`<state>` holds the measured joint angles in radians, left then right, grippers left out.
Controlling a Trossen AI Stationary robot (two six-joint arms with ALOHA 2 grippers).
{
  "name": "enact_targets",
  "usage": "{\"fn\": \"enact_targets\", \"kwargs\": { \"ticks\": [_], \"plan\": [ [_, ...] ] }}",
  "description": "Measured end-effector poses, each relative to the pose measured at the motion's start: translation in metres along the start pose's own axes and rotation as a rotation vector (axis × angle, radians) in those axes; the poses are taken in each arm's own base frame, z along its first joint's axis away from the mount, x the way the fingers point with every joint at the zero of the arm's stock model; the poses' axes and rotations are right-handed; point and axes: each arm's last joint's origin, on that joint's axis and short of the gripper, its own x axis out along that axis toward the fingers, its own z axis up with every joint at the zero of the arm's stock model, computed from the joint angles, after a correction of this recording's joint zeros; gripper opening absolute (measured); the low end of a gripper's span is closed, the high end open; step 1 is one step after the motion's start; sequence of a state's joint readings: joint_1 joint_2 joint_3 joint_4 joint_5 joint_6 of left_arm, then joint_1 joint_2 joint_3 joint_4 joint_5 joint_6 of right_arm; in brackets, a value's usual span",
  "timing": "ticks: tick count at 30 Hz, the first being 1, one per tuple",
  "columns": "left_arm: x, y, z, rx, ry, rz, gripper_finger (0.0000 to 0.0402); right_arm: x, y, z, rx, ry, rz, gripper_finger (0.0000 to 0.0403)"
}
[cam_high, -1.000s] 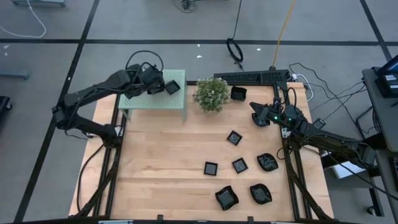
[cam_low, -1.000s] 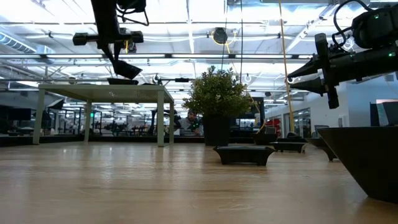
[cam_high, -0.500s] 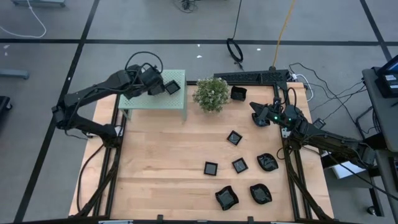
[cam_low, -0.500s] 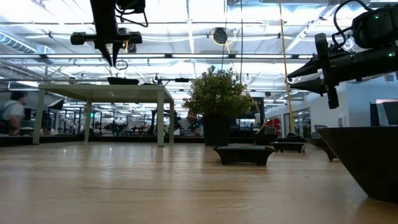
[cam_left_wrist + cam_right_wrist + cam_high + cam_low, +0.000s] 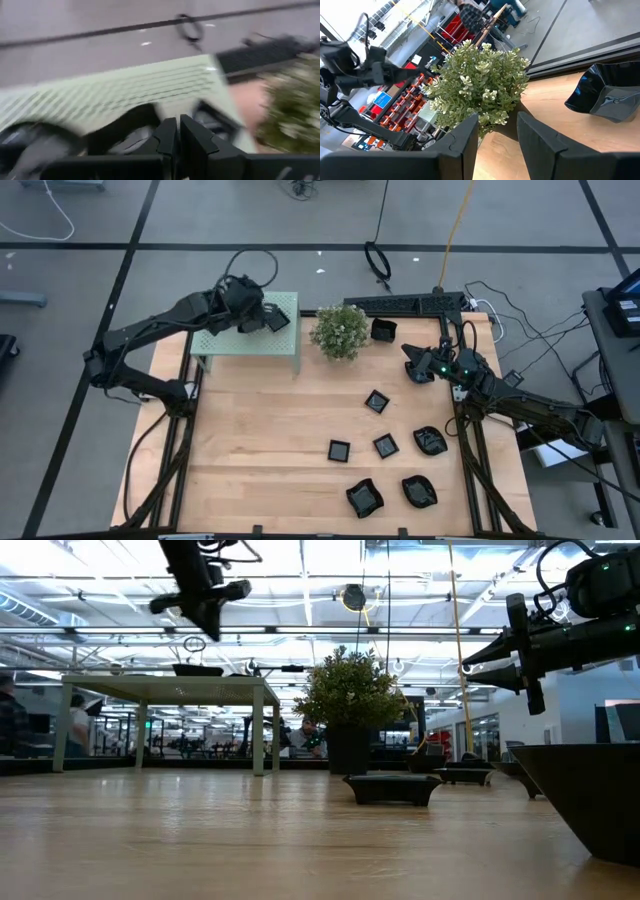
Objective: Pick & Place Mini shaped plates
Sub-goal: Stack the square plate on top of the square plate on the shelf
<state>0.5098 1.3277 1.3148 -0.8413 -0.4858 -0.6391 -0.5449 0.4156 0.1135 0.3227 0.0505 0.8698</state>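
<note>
Several mini shaped plates, small and black, lie on the wooden table (image 5: 260,430), among them one near the middle (image 5: 376,401) and one beside the plant (image 5: 383,330). One more plate (image 5: 279,318) lies flat on the pale green stand (image 5: 245,340), also visible as a plate in the low view (image 5: 197,670). My left gripper (image 5: 262,312) hovers just above that plate, tilted, its fingers (image 5: 167,135) almost together with nothing between them. My right gripper (image 5: 412,366) waits open at the table's right edge, holding nothing.
A potted green plant (image 5: 340,330) stands between the stand and my right gripper, and fills the right wrist view (image 5: 480,85). A black plate (image 5: 605,95) lies just past it. Bare wood lies left of the plates; cables run behind the far edge.
My left gripper has let go of the plate it held tilted over the stand; the plate now lies flat on the stand's top. The gripper has then risen slightly and rolled about its own line, tipping upward.
</note>
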Motion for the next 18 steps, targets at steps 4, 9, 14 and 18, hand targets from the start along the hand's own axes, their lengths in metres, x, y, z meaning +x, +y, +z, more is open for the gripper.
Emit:
{"fn": "enact_targets", "kwargs": {
  "ticks": [4, 9, 14, 18],
  "plan": [
    [0.001, -0.014, 0.009, 0.156, -0.059, -0.170, 0.0026, 0.000, 0.000, 0.000, 0.000, -0.001, 0.000, 0.0123],
    [-0.003, -0.031, 0.010, 0.334, -0.105, -0.369, 0.0026, 0.000, 0.000, 0.000, 0.000, 0.000, 0.000, 0.0123],
    [-0.004, -0.057, -0.011, 0.440, -0.017, -0.524, 0.0035, 0.000, 0.000, 0.000, 0.000, 0.000, 0.000, 0.0123],
    [-0.006, -0.085, -0.037, 0.530, 0.070, -0.651, 0.0064, 0.000, 0.000, 0.000, 0.000, 0.000, 0.000, 0.0123]
  ]
}}
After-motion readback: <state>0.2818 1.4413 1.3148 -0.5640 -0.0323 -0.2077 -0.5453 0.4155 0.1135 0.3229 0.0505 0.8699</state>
